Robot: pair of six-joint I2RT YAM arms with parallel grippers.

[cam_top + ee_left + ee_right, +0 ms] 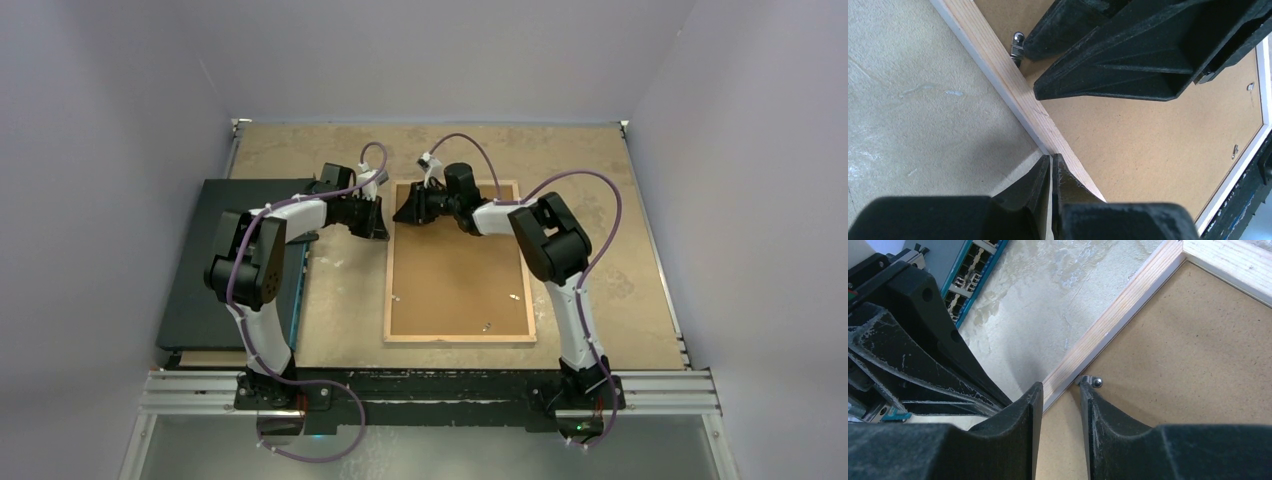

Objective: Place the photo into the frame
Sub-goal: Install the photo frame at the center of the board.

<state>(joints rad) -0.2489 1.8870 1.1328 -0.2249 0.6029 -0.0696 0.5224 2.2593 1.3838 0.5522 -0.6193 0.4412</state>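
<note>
Grey walls box in a tan table (600, 200). The frame (455, 338) lies face down near the table's middle with its brown backing board (455, 280) up. My left gripper (1051, 159) is pinched shut on nothing, tips against the frame's left rail near its far-left corner. My right gripper (1060, 385) stands narrowly parted astride that rail beside a metal tab (1093, 382). The photo (973, 270) isn't in view; a dark board with a blue edge lies at the table's left edge. I judge I'm freeing the backing, so next I turn that tab without shifting the frame.

frame (458, 262): I can read no lettering, label or number on its back.
bench (345, 300): I make out no readable marks or signs here.
</note>
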